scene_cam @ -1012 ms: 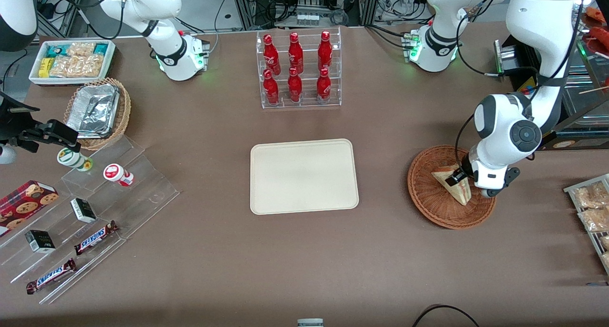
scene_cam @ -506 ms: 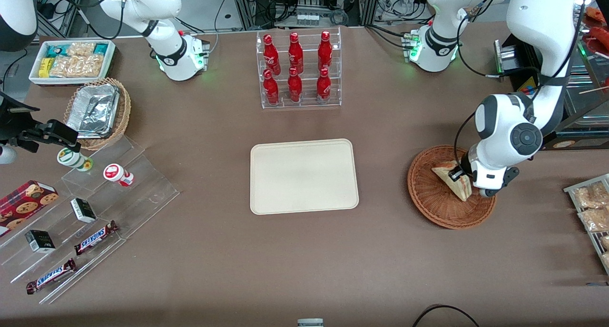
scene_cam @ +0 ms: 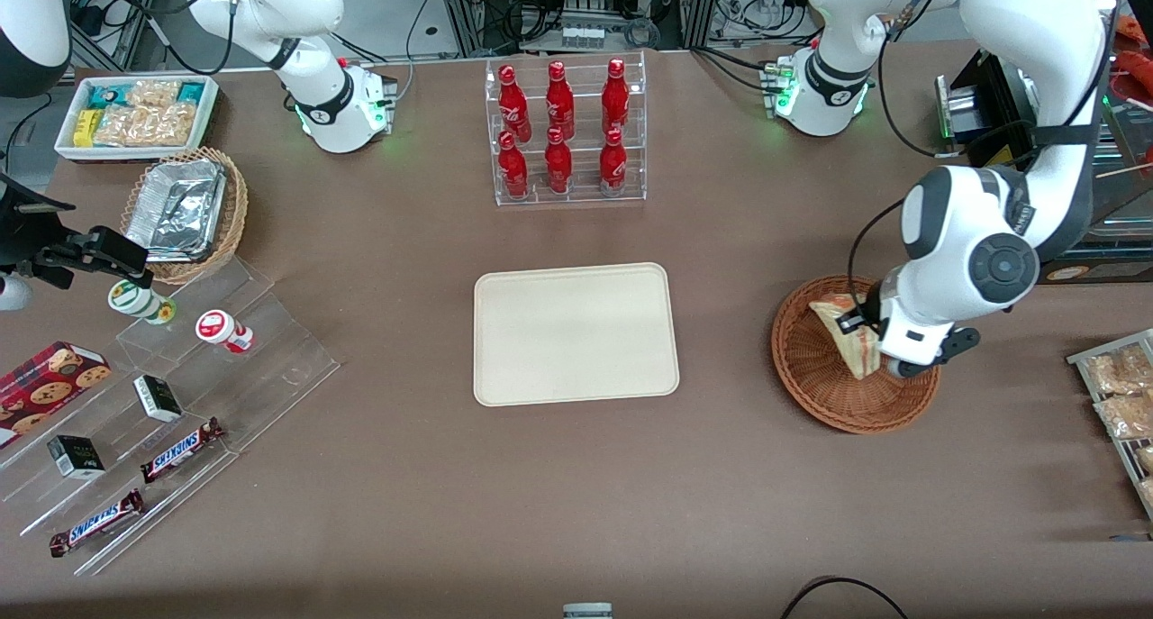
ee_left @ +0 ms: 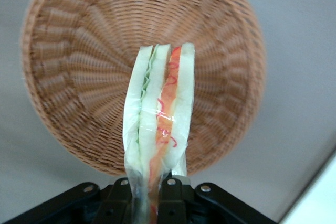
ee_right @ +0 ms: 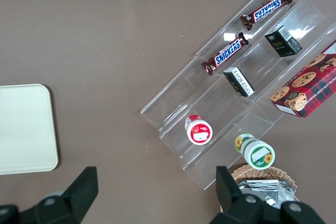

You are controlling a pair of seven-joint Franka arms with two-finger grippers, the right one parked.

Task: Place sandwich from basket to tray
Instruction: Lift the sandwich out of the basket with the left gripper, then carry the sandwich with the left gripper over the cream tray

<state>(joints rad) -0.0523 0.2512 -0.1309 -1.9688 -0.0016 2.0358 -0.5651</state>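
Change: up it comes! Against the front views from a moment ago, the sandwich now sits higher and a touch closer to the tray, and the left arm's elbow has risen with it.
Meaning: the pick looks done, so by my reading the carry toward the tray is what's on next (nothing has reached it yet).
Gripper: the gripper is clamped on one end of the wedge, jaws pressed against the clear wrap on both bread faces.
Sandwich: hanging from the gripper, cut edge with green and red filling facing the wrist camera, clear of the weave below.
Basket: the basket lies directly beneath the sandwich in the wrist view, and nothing else shows in it.
Relation: sandwich above basket, not touching it; the tray is well apart, toward the parked arm's end of the table.
Watch: the grip is on one end only, so the wedge could swing or slip in its wrap during the carry.
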